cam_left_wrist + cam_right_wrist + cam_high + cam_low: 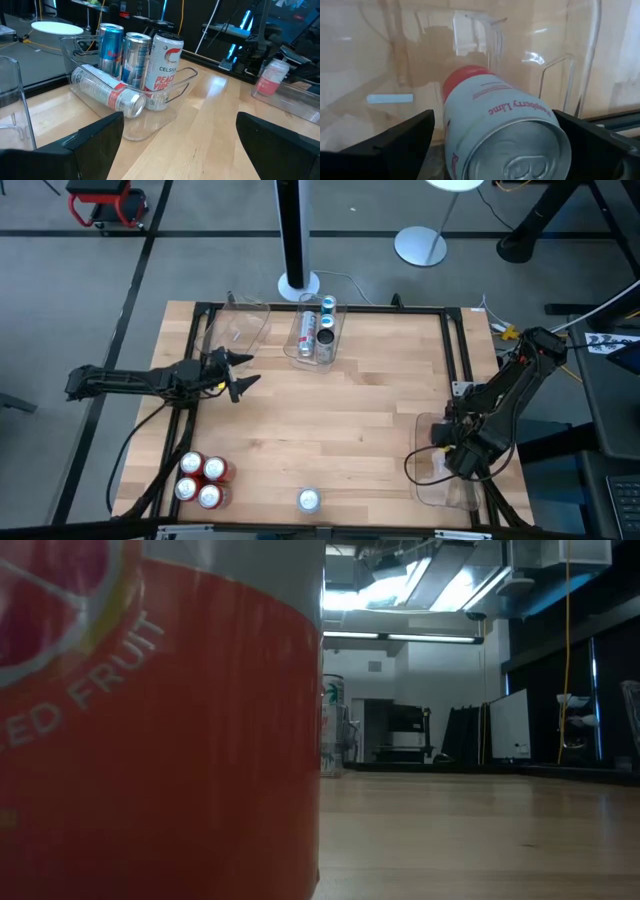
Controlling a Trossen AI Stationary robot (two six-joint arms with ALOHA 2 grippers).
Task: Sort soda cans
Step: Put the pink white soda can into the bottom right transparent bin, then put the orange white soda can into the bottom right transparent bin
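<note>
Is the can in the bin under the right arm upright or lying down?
Upright. The right wrist view shows the can standing upright inside the clear bin, silver top toward the camera, between the right gripper's open jaws.

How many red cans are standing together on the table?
4. The red cans stand in a tight square cluster at the table's front left corner, all upright. More red cans could be hidden inside the bins.

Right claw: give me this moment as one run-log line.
right claw: open, in right clear bin | Raspberry Lime can: standing between fingers, ungripped | left claw: open, waiting left of middle bin
</note>
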